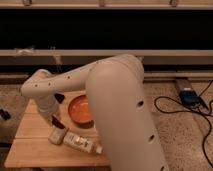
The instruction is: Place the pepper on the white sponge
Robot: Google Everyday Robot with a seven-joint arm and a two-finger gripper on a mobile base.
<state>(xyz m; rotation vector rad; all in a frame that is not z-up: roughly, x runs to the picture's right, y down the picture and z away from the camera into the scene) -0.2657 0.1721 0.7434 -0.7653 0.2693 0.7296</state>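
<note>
My gripper [54, 119] hangs over the left part of the wooden table [29, 150], at the end of the white arm that fills the middle of the camera view. It is shut on the pepper [57, 122], a small dark red piece showing at its tip. The white sponge [57, 135] lies flat on the table just below the pepper, a small gap apart from it.
An orange bowl [80, 109] sits right of the gripper. A white tube [81, 143] lies next to the sponge on its right. On the floor at right are a blue box [189, 96] and black cables. A dark wall with rails runs behind.
</note>
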